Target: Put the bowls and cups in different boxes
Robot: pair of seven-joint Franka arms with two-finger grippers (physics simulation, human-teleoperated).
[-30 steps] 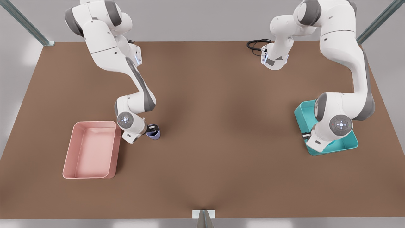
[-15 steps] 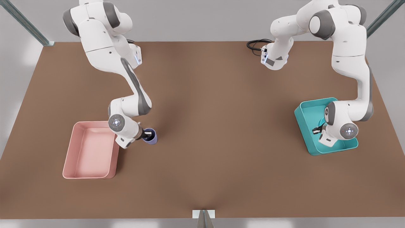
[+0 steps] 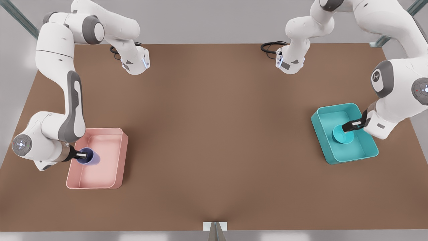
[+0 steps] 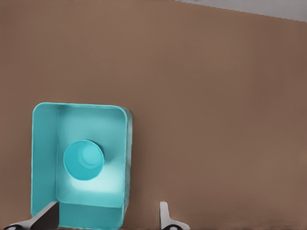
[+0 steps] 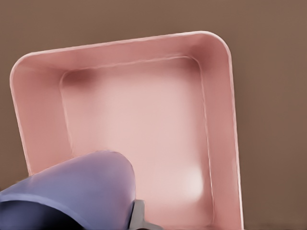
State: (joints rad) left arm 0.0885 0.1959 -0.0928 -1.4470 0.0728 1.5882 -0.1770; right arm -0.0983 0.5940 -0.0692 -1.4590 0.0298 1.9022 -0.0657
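The right hand (image 3: 81, 155) carried the cup (image 3: 89, 156) over the pink box (image 3: 113, 174).

you see brown table (image 3: 214, 134) spanning whole front view, plain matte top. black coiled cable (image 3: 269, 47) lies at far edge. grey metal struts (image 3: 20, 20) stand at both far corners. small white bracket (image 3: 215, 226) sits at near edge, centre.

No readable text, labels or numbers anywhere
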